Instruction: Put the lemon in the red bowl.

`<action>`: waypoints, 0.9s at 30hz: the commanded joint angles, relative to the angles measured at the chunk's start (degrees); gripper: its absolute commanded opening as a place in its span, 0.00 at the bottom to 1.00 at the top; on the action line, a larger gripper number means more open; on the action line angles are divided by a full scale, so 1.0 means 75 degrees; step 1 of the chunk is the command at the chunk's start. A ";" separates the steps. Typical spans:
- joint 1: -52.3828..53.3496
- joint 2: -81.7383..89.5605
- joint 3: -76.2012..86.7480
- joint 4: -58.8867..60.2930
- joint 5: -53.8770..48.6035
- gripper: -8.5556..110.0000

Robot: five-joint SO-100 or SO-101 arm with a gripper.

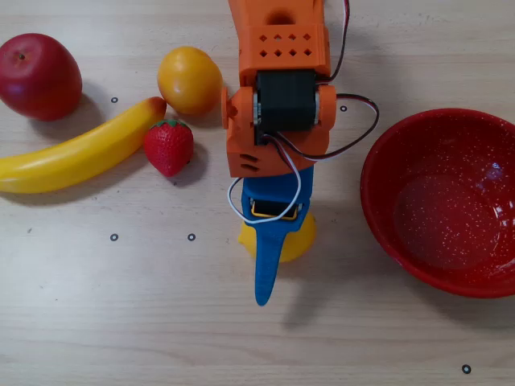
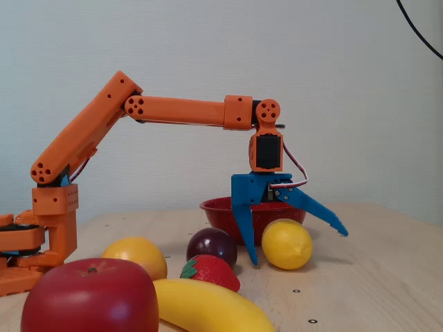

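Fixed view: the gripper stands spread astride the lemon, fixed finger at its nine o'clock, the other raised toward two o'clock.

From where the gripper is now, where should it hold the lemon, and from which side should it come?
Grip the lemon across its rounded middle, coming straight down from above. The open gripper already straddles it, one finger on each side in the fixed view, and the lemon lies on the table clear of the other fruit.
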 commanded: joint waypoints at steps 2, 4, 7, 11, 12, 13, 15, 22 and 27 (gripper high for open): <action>0.0176 0.0375 -0.0352 -0.0059 -0.0258 0.51; 0.0164 0.0363 -0.0340 -0.0059 -0.0234 0.48; 0.0164 0.0363 -0.0328 -0.0047 -0.0199 0.45; 0.0152 0.0363 -0.0281 -0.0047 -0.0152 0.45; 0.0141 0.0363 -0.0270 -0.0035 -0.0094 0.46; 0.0141 0.0363 -0.0258 -0.0023 -0.0070 0.47; 0.0152 0.0363 -0.0246 -0.0023 0.0012 0.48; 0.0164 0.0340 -0.0246 -0.0094 0.0117 0.48; 0.0164 0.0340 -0.0246 -0.0105 0.0152 0.45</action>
